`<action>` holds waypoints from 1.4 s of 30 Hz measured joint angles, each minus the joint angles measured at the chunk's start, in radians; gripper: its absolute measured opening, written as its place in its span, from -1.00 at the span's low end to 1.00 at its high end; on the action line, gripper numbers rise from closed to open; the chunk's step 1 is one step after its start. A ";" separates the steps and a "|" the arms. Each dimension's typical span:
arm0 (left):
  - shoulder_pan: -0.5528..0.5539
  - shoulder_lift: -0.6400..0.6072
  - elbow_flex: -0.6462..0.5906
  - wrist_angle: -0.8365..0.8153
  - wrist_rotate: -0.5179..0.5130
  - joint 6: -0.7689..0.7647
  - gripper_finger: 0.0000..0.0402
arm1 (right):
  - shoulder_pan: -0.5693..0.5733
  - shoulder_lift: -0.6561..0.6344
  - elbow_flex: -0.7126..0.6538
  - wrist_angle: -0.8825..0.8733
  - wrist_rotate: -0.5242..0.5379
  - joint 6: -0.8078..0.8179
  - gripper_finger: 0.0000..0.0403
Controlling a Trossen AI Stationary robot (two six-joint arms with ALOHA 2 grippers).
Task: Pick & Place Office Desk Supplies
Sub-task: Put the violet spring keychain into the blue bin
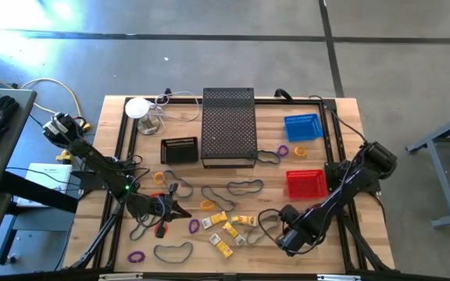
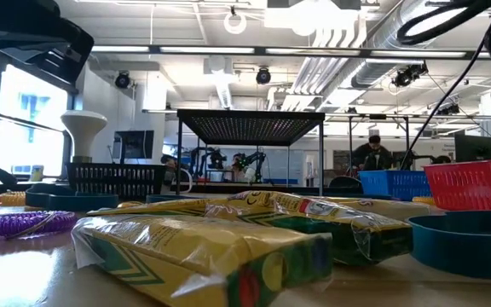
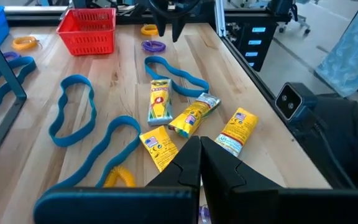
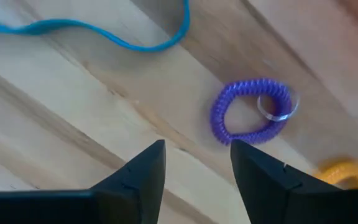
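Progress: early, supplies scattered lower centre, red basket (image 1: 304,184) looks empty | right gripper (image 4: 197,165) parted, empty, near purple coil (image 4: 250,112) | left gripper (image 3: 200,163) closed, empty

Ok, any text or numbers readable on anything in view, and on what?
"4": on the upright yellow crayon pack in the left wrist view; the wording above it is too blurred to read.
Other yellow packs: printed labels, too small and blurred to read.
Pack nearest the low camera: only stripes and coloured dots show, no legible words.
Nothing else carries readable text.
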 joint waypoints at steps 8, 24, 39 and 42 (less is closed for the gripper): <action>0.000 0.000 0.000 0.000 0.000 0.021 -1.00 | 0.000 0.004 -0.004 -0.015 0.010 -0.018 -0.33; 0.000 0.000 0.000 0.009 0.000 0.021 -1.00 | -0.041 0.066 -0.058 0.033 -0.006 -0.136 -0.33; -0.043 0.072 0.000 0.076 -0.014 0.099 -0.89 | -0.137 0.064 -0.110 0.095 -0.082 -0.319 -0.91; -0.033 0.101 0.000 0.128 -0.014 0.119 -0.85 | -0.138 0.064 -0.112 0.109 -0.076 -0.342 -0.94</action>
